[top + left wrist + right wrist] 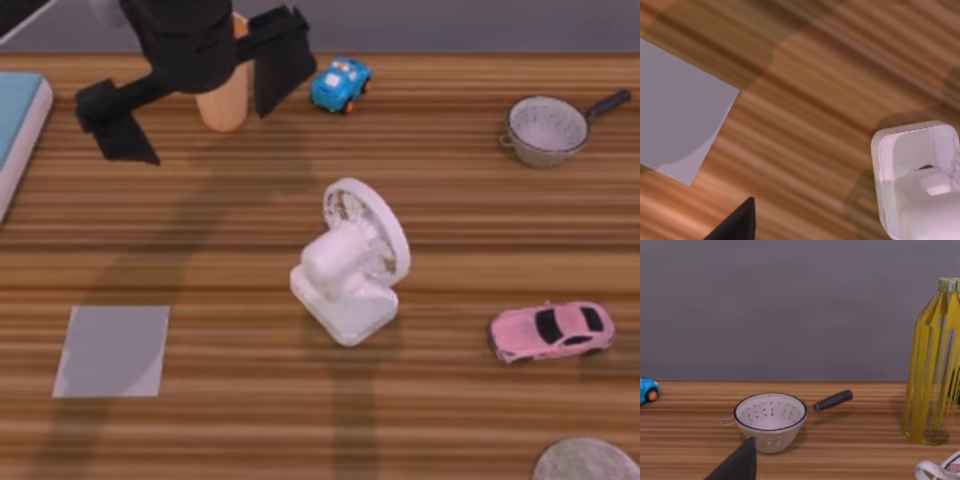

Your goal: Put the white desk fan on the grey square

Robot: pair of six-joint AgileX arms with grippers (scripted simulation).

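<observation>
The fan point(350, 262), white plastic with a round wire grille and square base, stands untouched at the centre of the top view. The square point(112, 351), a thin flat grey sheet, lies well apart at lower left. The left gripper point(195, 85) is held high at upper left, spread wide and empty. An approach is judged underway; a descent onto the fan is called for next.
</observation>
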